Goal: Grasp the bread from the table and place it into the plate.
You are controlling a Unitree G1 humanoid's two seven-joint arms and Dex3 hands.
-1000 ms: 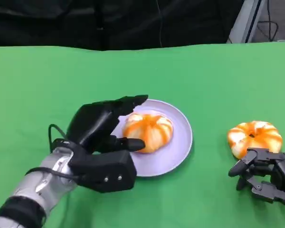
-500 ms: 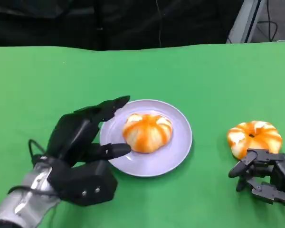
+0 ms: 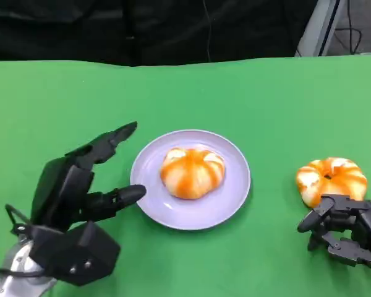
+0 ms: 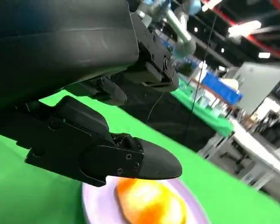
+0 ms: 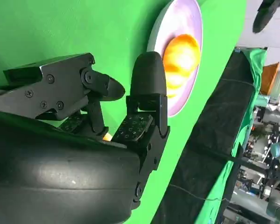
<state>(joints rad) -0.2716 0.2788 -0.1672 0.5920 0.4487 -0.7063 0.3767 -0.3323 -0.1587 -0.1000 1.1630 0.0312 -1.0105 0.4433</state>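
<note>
1. My left hand point(image 3: 74, 198) is open and holds nothing, its black fingers point(image 3: 111, 139) spread apart above the green cloth-covered table point(image 3: 173, 86), just to the left of the plate.
2. My thumb tip lies close to the rim of the round lilac plate point(image 3: 229, 198), not touching it as far as I can tell.
3. One orange-and-white glazed round bread point(image 3: 192, 171) sits in the middle of that plate.
4. From my left wrist, the same bread point(image 4: 151, 203) shows beyond my fingertip point(image 4: 149, 163).
5. My right hand point(image 3: 346, 232) rests low at the table's right, fingers loosely curled and apart, holding nothing.
6. A second orange-and-white bread point(image 3: 331, 179) lies on the table just beyond my right hand, well apart from the plate.
</note>
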